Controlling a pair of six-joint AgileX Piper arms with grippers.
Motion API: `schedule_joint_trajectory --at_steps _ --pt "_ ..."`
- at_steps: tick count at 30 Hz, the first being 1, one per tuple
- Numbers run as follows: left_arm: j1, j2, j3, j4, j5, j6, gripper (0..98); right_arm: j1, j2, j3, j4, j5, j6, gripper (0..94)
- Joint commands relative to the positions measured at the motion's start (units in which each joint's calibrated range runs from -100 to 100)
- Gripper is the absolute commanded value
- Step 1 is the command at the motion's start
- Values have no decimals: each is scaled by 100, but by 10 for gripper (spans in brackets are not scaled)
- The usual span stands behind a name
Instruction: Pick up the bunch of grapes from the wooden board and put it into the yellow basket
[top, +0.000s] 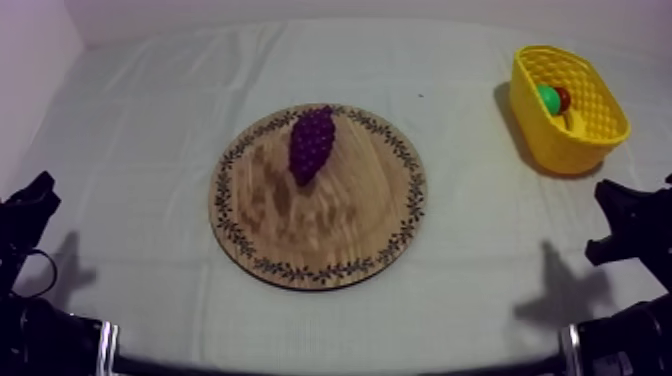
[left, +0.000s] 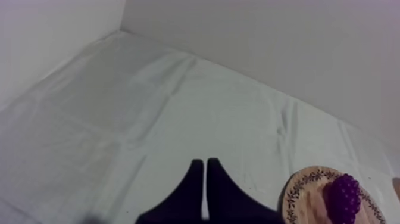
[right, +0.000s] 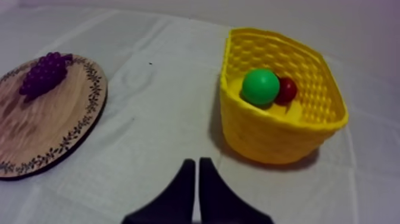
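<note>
A purple bunch of grapes (top: 311, 145) lies on the far part of the round wooden board (top: 318, 196) in the middle of the table. The yellow basket (top: 568, 95) stands at the far right; inside it lie a green ball (right: 260, 86) and a small red fruit (right: 287, 89). My left gripper (top: 38, 190) rests low at the left edge, its fingers together as a narrow wedge (left: 205, 170), well short of the board (left: 309, 184) and grapes (left: 344, 196). My right gripper (top: 612, 198) hangs at the right, shut (right: 197, 167), above the cloth before the basket (right: 280, 128), with the grapes (right: 43, 72) off to the side.
Grey-white cloth (top: 150, 130) covers the table, with bare room all around the board. A pale wall (left: 268, 42) rises behind the table's far edge.
</note>
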Motion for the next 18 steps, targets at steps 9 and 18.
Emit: schedule_joint_trajectory --at_steps 9,18 --pt "0 0 3 2 3 -5 0 -86 -1 20 -16 -226 108 6" --pt "0 0 3 2 3 -5 0 -113 11 -11 -90 -143 609 16"
